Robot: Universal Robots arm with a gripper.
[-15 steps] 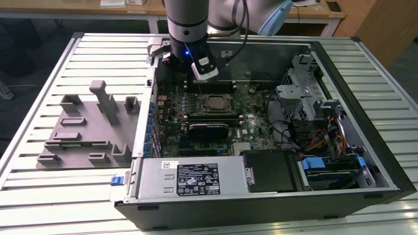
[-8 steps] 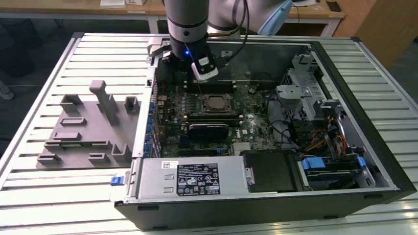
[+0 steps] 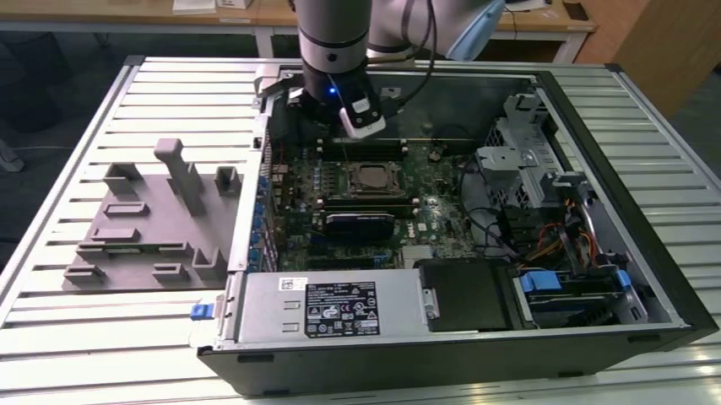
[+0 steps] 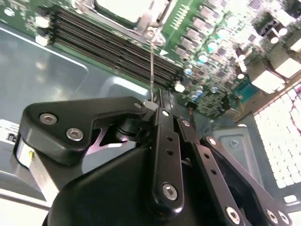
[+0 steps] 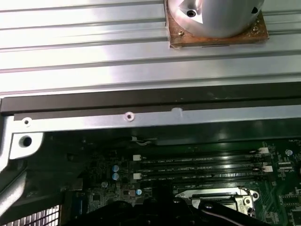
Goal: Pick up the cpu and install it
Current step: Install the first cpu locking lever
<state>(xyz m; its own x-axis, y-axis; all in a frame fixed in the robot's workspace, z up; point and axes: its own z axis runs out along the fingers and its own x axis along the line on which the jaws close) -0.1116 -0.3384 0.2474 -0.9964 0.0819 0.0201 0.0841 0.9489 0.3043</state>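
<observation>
The gripper (image 3: 363, 128) hung over the far edge of the motherboard (image 3: 338, 194); it was clenched on nothing. Just nearer, the cpu (image 3: 369, 178) sat in its socket (image 3: 369, 191), memory slots (image 3: 363, 148) on its far side.

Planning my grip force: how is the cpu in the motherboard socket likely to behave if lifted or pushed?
The cpu looks thin, flat and square, so probably stiff, light, and unlikely to roll or tip. Its smooth metal top may be slippery. It lies inside the socket frame, so a sideways push would likely jam, perhaps damaging it.
</observation>
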